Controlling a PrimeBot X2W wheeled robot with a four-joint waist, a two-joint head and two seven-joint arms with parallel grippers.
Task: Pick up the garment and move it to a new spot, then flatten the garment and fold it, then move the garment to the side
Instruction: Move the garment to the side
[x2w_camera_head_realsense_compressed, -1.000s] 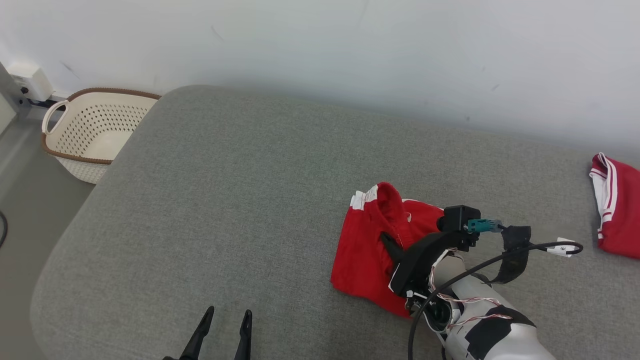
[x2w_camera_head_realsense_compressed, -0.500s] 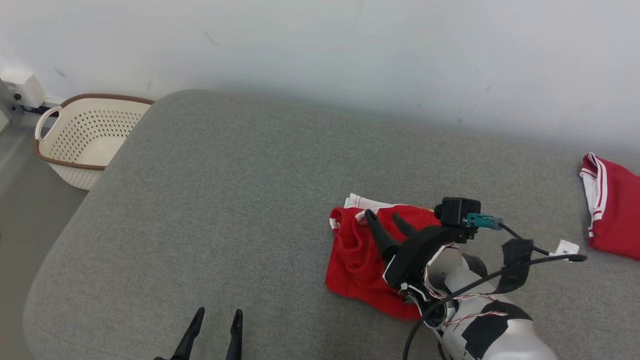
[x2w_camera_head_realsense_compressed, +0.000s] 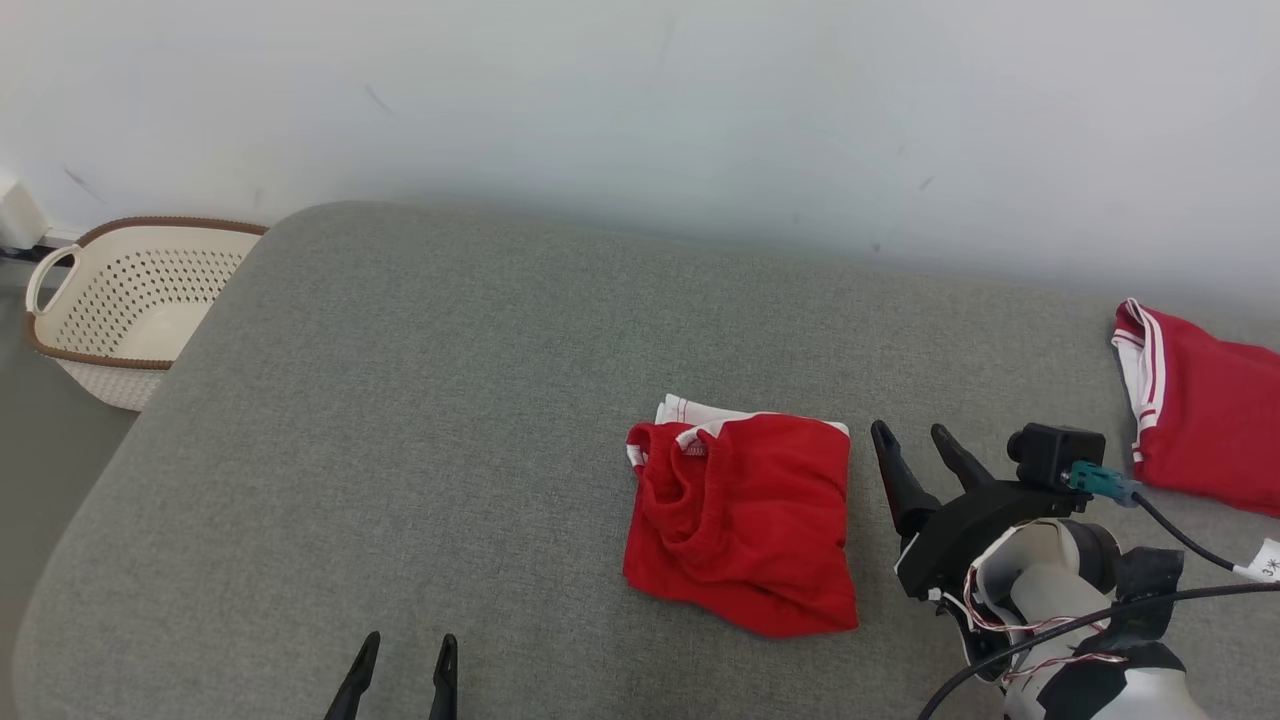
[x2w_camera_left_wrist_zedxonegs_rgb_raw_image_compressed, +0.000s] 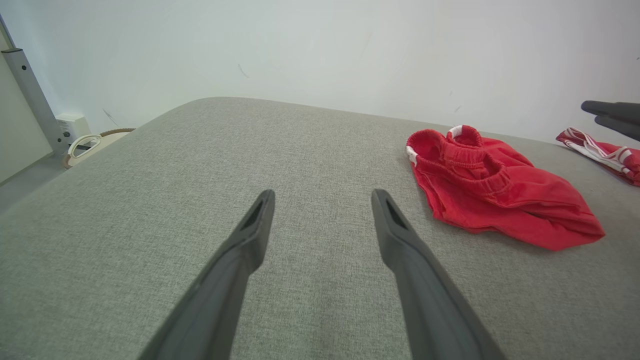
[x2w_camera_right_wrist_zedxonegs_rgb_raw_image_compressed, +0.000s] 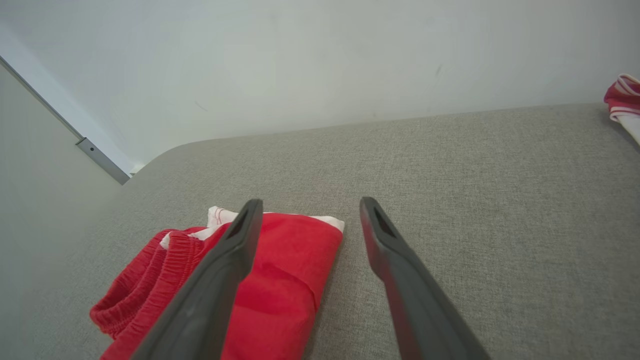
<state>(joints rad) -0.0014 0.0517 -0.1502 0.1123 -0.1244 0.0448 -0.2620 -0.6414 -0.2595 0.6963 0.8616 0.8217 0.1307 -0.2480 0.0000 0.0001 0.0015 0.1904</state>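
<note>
A plain white wall (x2w_camera_head_realsense_compressed: 640, 100), lightly scuffed, spans 12 o'clock in the head view under soft, even light. A grey woven upholstered cushion (x2w_camera_head_realsense_compressed: 450, 400) spreads below it, its corner rounded toward 10 o'clock. At 9 o'clock, 1 cream perforated laundry basket (x2w_camera_head_realsense_compressed: 130, 290) with a brown rim stands on the grey floor (x2w_camera_head_realsense_compressed: 50, 450). The left wrist view shows 1 grey metal post (x2w_camera_left_wrist_zedxonegs_rgb_raw_image_compressed: 30, 100) at 9 o'clock.

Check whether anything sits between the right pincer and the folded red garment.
Nothing visible does. The right pincer, open, stands just right of the folded red garment, with only grey cushion between them. The second red garment lies farther right, beyond the pincer and out of the path.
</note>
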